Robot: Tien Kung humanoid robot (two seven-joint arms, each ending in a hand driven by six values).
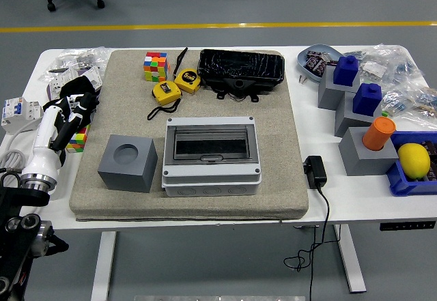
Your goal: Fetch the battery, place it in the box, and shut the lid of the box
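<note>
A grey box (212, 156) with a dark see-through lid lies shut at the front middle of the beige mat (287, 130). A black glossy wrapped pack (240, 71) lies at the mat's far edge. A small black adapter (315, 170) with a cable lies just right of the mat. My left hand (73, 106) hovers at the mat's left edge, over a colour cube, well left of the box. Its fingers are relaxed and hold nothing. My right arm is out of view.
A grey block with a round recess (128, 162) stands left of the box. Two yellow tape measures (175, 86) and a colour cube (155, 65) lie behind it. Grey and blue blocks (355, 89), an orange cylinder (377, 132) and a lemon (413, 160) crowd the right side. Bags (68, 65) lie at the far left.
</note>
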